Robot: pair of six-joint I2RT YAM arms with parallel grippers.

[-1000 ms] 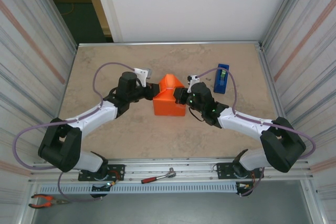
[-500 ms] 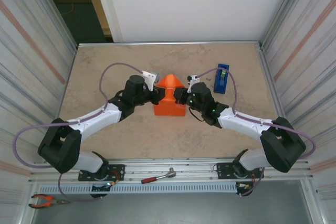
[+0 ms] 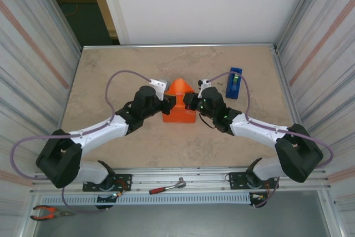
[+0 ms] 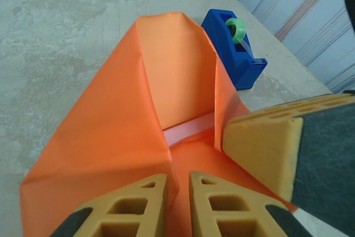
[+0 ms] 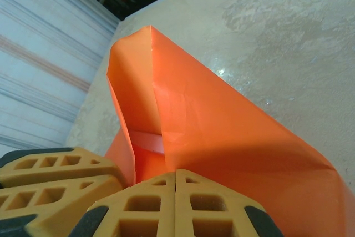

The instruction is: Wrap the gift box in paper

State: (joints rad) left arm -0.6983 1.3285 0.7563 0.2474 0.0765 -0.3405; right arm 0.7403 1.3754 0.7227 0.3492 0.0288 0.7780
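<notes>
Squarely paper (image 3: 178, 114) between left gripper (image 3: 168, 102), right gripper (image 3: 188, 102).

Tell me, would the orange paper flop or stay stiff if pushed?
Probably bendy but not limp: the paper stands up in a tall flap with sharp creases. It looks thin, so a push would likely fold it.

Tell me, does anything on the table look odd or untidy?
The far end of the paper stands up as an open pointed flap, not flat, and a strip of the gift box shows in the gap. Nothing else stands out.
</notes>
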